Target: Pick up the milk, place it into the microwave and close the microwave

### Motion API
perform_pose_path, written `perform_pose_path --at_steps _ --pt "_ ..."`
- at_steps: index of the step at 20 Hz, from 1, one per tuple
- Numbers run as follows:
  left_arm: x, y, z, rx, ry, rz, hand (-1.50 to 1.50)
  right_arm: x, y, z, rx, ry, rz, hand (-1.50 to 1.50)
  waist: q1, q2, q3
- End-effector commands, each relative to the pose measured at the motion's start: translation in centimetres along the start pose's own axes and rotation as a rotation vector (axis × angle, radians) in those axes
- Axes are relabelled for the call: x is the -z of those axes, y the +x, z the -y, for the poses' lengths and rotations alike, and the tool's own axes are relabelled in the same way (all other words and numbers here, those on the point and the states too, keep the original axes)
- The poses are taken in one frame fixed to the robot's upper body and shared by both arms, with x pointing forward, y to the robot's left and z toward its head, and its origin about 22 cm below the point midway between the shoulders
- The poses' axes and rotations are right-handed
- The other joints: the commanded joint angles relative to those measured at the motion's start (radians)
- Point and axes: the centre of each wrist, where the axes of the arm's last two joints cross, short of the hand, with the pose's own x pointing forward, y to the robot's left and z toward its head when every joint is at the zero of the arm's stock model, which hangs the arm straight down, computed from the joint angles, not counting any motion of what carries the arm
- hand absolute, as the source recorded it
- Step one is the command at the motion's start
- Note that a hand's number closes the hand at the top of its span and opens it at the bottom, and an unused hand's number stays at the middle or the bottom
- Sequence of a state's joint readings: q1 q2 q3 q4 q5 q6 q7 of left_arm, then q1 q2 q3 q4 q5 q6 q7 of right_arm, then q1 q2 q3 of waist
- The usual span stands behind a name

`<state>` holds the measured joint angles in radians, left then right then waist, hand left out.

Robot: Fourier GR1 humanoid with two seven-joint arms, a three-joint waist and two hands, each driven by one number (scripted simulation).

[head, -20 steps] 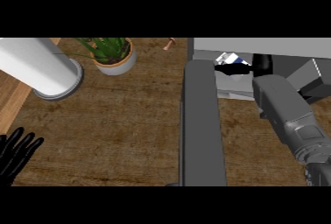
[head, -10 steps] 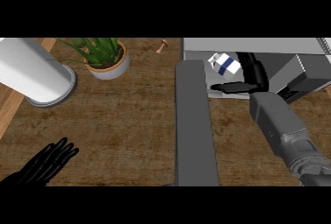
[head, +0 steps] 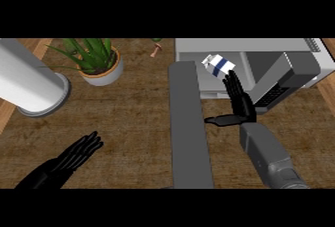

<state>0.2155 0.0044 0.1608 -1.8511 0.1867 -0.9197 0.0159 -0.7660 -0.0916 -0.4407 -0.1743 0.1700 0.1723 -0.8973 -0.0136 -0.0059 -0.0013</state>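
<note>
The milk carton [head: 219, 64], white with a blue band, lies on its side inside the open microwave [head: 262, 48] near its front left. My right hand [head: 237, 101] is open just in front of the carton, fingers straight and pointing at it, thumb out to the left, with a small gap to the carton. The microwave's door [head: 189, 124] stands open as a long grey slab running down the middle of the view, left of my right hand. My left hand [head: 73, 156] is open at the lower left over the wooden counter, holding nothing.
A potted green plant [head: 96, 62] stands at the back left. A large white cylinder [head: 29, 86] stands at the far left. A small brown object [head: 156, 49] sits at the back by the microwave. The wooden counter [head: 118, 119] spreads between the door and my left hand.
My right hand has let go of the milk and drawn back from the microwave, its fingers straightened. My left hand has moved up and right into the view.
</note>
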Motion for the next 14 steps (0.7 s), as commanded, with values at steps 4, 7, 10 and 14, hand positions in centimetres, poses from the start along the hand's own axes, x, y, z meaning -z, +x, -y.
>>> perform_pose_path --at_steps 4,7,10,14 --pt "2.5 -1.5 0.9 0.030 -0.013 -0.004 1.50 -6.1 -3.1 1.1 -0.042 -0.028 -0.076 -1.50 -0.038 -0.016 -0.003" --pt "5.8 -1.9 1.2 0.075 -0.034 -0.035 1.50 -10.2 -3.8 3.8 -0.074 -0.049 -0.092 -1.50 -0.031 -0.006 -0.002" --pt "7.1 -2.6 1.1 0.090 -0.055 -0.063 1.50 -12.5 -3.6 5.8 -0.084 -0.087 -0.059 -1.50 -0.050 -0.009 -0.003" --pt "8.5 -4.1 2.2 0.143 -0.138 -0.101 1.50 -17.0 -3.4 7.9 -0.081 -0.134 -0.068 -1.50 -0.045 -0.007 -0.003"
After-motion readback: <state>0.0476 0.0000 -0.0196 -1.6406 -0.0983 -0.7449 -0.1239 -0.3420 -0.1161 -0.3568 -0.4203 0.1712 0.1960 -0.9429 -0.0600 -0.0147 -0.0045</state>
